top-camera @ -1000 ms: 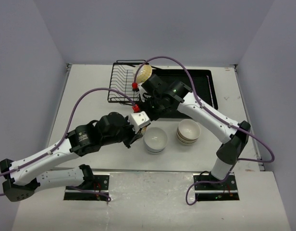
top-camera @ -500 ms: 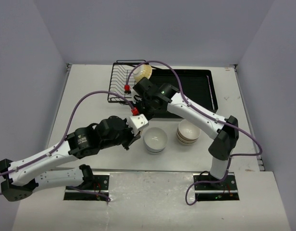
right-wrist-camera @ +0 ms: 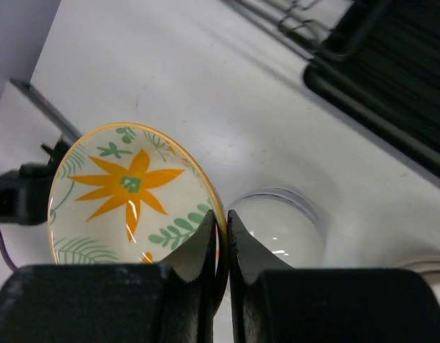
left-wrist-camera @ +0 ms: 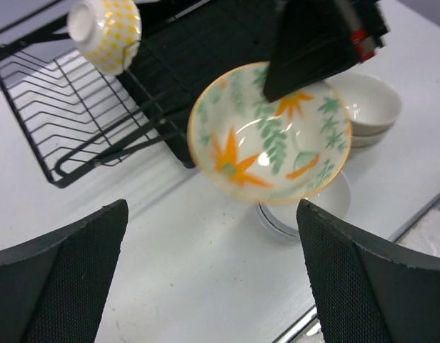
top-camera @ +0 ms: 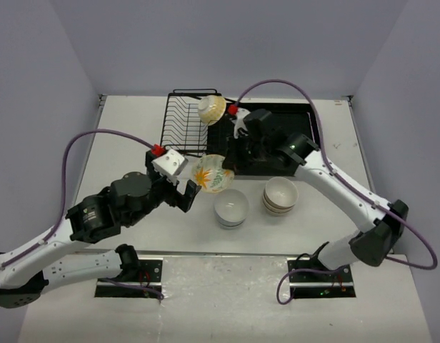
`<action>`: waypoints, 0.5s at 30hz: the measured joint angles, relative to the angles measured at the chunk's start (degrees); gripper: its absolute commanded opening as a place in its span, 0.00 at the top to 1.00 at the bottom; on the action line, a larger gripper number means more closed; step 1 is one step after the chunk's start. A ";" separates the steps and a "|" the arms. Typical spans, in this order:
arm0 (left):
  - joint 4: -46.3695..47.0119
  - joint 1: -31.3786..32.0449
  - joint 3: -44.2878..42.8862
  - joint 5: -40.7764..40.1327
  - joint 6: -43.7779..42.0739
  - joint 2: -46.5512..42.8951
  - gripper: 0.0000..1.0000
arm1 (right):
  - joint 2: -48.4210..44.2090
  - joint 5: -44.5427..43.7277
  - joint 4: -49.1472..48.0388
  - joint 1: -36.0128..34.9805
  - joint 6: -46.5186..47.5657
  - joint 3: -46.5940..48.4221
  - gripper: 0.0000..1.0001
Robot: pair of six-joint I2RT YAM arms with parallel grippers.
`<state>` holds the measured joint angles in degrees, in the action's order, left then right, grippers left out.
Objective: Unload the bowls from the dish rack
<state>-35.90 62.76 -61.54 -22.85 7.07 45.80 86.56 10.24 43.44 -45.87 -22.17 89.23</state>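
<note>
The white bowl with orange flowers (top-camera: pixel 211 174) (left-wrist-camera: pixel 270 132) (right-wrist-camera: pixel 127 196) hangs tilted high above the table. My right gripper (top-camera: pixel 226 161) (right-wrist-camera: pixel 223 218) is shut on its rim. Left of that bowl, my left gripper (top-camera: pixel 186 191) (left-wrist-camera: pixel 211 214) stands wide open around nothing. In the wire part of the black dish rack (top-camera: pixel 184 132) (left-wrist-camera: pixel 77 107) sits a yellow patterned bowl (top-camera: pixel 211 108) (left-wrist-camera: pixel 106 25). A glossy white bowl (top-camera: pixel 231 207) (right-wrist-camera: pixel 277 232) stands on the table under the held bowl's right edge. To its right is a stack of cream bowls (top-camera: pixel 280 194) (left-wrist-camera: pixel 366 107).
The rack's black drain tray (top-camera: pixel 306 125) (right-wrist-camera: pixel 391 78) lies at the back right, under my right arm. Purple cables loop over both arms. Grey walls close in the table on three sides.
My left gripper has opened, let go of the flowered bowl and drawn back to the left. My right gripper has shut on the bowl's rim, and its arm has swung right.
</note>
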 measured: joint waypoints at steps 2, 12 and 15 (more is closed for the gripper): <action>0.66 -0.02 -0.48 -3.43 1.42 -2.03 0.00 | -5.42 -1.01 -1.86 4.55 -1.16 -4.92 1.00; -1.46 -0.09 -2.58 -22.73 13.00 -7.48 0.00 | -44.22 -15.63 -7.63 48.50 -6.88 -37.42 1.00; -3.08 -0.09 -2.29 -25.31 15.78 -6.95 0.00 | -49.59 -17.62 -8.55 56.92 -8.59 -43.74 1.00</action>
<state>-38.98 62.67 -63.83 -48.16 22.85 38.85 36.97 -7.38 34.89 11.05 -30.76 45.50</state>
